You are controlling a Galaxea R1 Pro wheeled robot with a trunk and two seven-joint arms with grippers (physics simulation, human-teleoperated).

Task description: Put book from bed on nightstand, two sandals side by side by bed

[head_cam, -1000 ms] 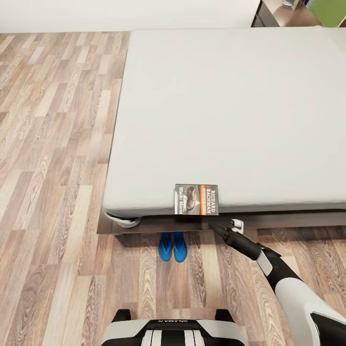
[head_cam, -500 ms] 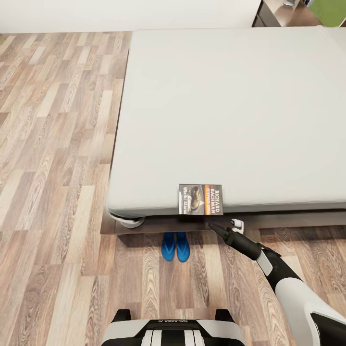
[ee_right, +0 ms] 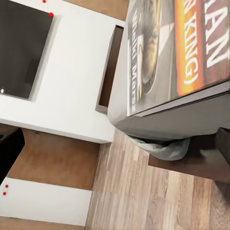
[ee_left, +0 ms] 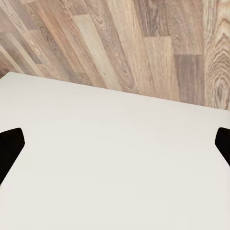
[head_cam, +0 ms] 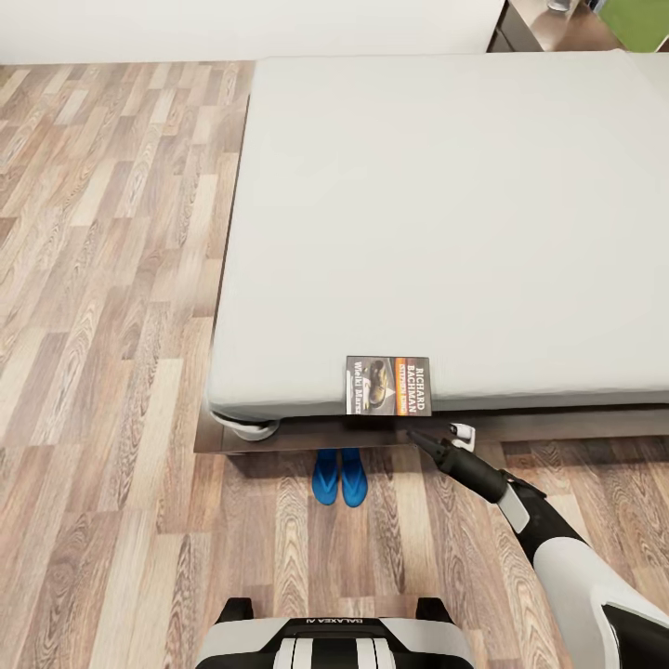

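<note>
The book [head_cam: 388, 385] lies flat on the near edge of the bed's grey mattress [head_cam: 446, 214], cover up, with its orange band showing. My right gripper [head_cam: 438, 433] hovers just below the book's near right corner, in front of the dark wood frame [head_cam: 557, 426]. It is open with nothing between its fingers. The right wrist view shows the book [ee_right: 191, 52] close up at the mattress edge, in the upper right. Both blue sandals [head_cam: 337, 476] sit side by side on the floor against the bed frame. My left gripper [ee_left: 115, 146] is open and holds nothing.
Wood-plank floor [head_cam: 102, 325] stretches left of the bed and in front of it. A dark reddish-brown nightstand [head_cam: 544, 26] stands at the bed's far right corner. A crumpled pale thing [head_cam: 246, 429] sits at the frame's near left corner. A dark panel [ee_right: 24, 43] hangs on the white wall.
The whole head view has shifted slightly, so the camera moved. My right gripper has crept a little closer to the book's corner. Book and sandals lie as before.
</note>
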